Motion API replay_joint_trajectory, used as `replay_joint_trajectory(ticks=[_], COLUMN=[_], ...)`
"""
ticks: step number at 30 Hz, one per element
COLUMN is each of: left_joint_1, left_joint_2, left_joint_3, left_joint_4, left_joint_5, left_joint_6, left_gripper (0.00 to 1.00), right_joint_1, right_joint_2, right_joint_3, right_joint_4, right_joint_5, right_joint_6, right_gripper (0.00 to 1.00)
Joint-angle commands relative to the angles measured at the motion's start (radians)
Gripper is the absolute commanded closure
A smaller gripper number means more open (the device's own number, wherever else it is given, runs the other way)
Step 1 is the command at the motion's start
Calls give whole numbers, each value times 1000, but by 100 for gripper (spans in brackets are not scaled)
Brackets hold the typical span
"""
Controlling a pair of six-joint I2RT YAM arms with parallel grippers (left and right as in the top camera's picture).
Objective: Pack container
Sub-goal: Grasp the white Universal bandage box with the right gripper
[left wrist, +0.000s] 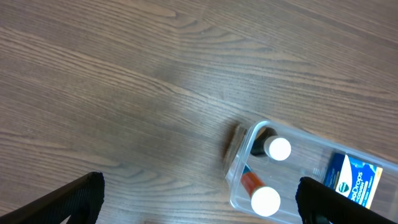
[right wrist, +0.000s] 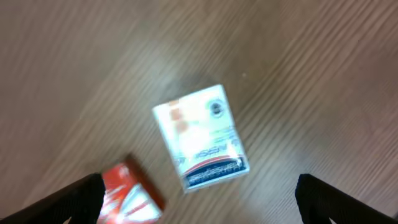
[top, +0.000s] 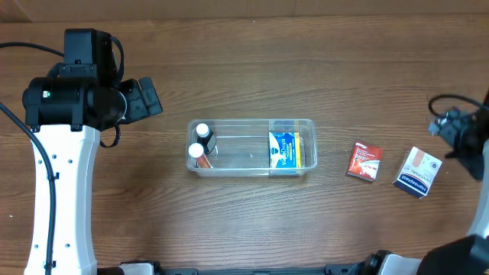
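The clear plastic container (top: 252, 134) sits mid-table. It holds two white-capped bottles (top: 201, 140) at its left end and a blue box (top: 282, 151) at its right end. It also shows in the left wrist view (left wrist: 245, 146). A red box (top: 364, 161) and a white box (top: 419, 172) lie on the table to its right. Both show in the right wrist view, the white box (right wrist: 199, 137) centred and the red box (right wrist: 127, 196) at lower left. My left gripper (left wrist: 199, 202) is open and empty, left of the container. My right gripper (right wrist: 199, 199) is open and empty above the white box.
The wooden table (top: 252, 214) runs across the whole overhead view. My left arm's white link (top: 65, 198) stands at the left edge, and my right arm (top: 466, 134) is at the far right edge.
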Motion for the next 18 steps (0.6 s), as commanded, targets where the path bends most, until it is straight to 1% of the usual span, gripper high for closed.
replay_joint_trajectory(ticks=[1,3,4,8,12,18], left_joint_1=[2,5,5,5,5,5], left_joint_2=[5,5,5,5,5,5], left_joint_3=[-5,-5,-5,-5,-5,-5], left_joint_4=[2,4,5,14,20,20], left_joint_5=[8,8,8,8,8,12], left_joint_6=[22,22,22,22,22,22], left_gripper=[0,0,0,0,0,0], right_joint_1=[-52,-53,-50,-50,-50,-50], right_joint_2=[-5,-5,-5,0,35,173], right_joint_3=[-171,-220,-267,-325,-353,-353], right_joint_4=[124,186,244,307,343,356], right_joint_5=[-64,-114,-117,-117,-117,-118], right_joint_6=[-102,-147,-167,-189,-190,-192], right_gripper=[0,0,0,0,0,0])
